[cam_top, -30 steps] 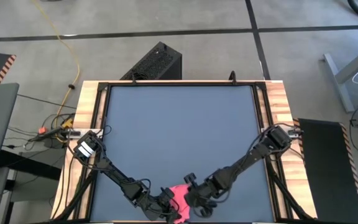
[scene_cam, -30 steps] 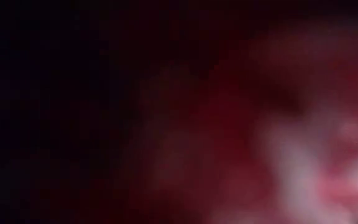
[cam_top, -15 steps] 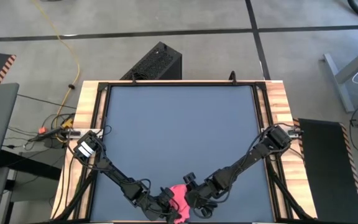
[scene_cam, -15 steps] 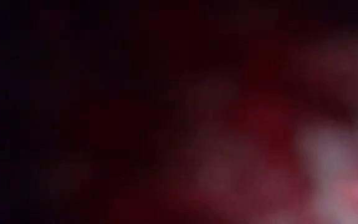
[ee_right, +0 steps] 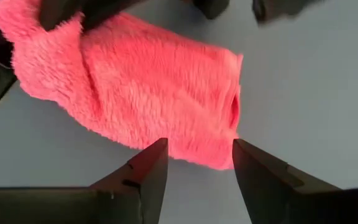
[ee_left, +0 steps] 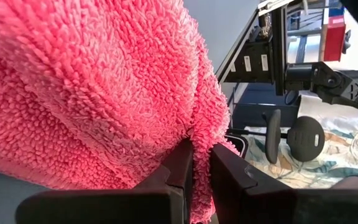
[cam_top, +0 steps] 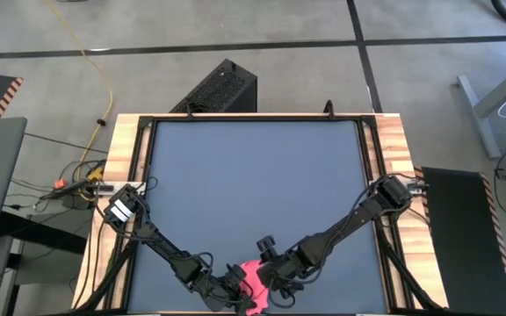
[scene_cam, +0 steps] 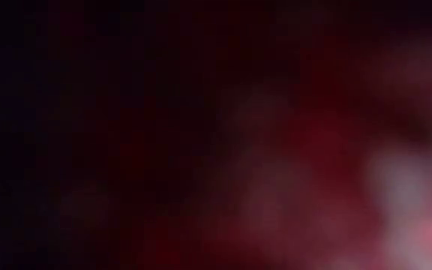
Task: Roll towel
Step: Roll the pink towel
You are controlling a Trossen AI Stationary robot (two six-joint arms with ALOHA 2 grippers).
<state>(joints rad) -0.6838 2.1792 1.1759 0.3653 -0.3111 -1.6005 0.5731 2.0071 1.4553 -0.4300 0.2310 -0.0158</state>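
Two tools meet at the bottom centre of the high view: left tool (ee_left: 194,180) clamped on the towel (cam_top: 251,283), right tool (ee_right: 194,171) apart beside it; rolling underway, next needs a regrip

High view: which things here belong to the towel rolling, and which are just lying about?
In the job: towel; left gripper, shut on it; right gripper, open over it; table mat.
Lying about: black box; yellow cable.

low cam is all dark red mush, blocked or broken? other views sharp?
Low view: blurred dark red, pinkish bottom right, likely the towel right against the lens. High view: sharp, evenly lit. Left wrist view: towel pile crisp. Right wrist view: slightly soft, no glare.
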